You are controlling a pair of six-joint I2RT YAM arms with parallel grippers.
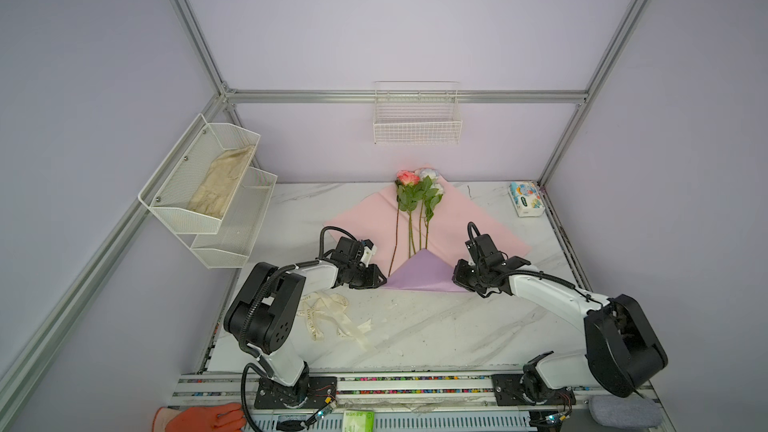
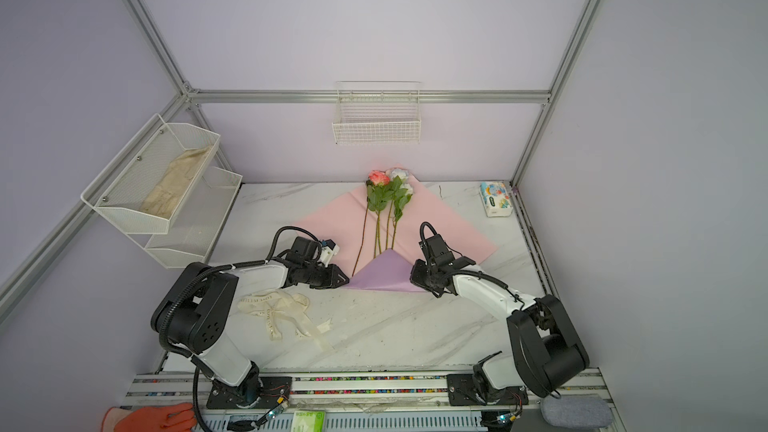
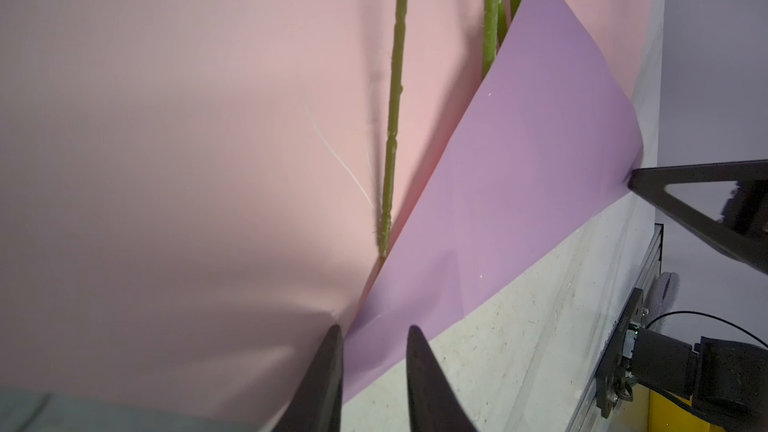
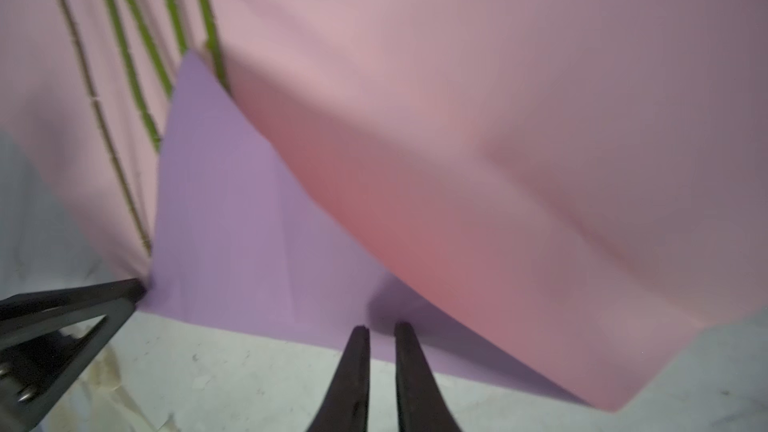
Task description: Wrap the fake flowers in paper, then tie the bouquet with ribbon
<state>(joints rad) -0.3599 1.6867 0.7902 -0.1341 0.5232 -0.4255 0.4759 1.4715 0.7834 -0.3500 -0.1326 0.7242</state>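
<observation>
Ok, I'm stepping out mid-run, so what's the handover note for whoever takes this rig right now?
Left gripper: jaws slightly apart at the left corner of the lilac fold.
Right gripper: jaws narrowly apart at its right corner.
Bouquet lies on the pink paper, most stem ends under the fold.
Done: bottom corner folded up.
Left: wrap sides, tie with the ribbon, loose on the table.

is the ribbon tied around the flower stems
No, the ribbon lies loose on the table, apart from the stems, which lie on the pink paper.

Marble table: pink paper sheet, cream ribbon, tissue pack.
</observation>
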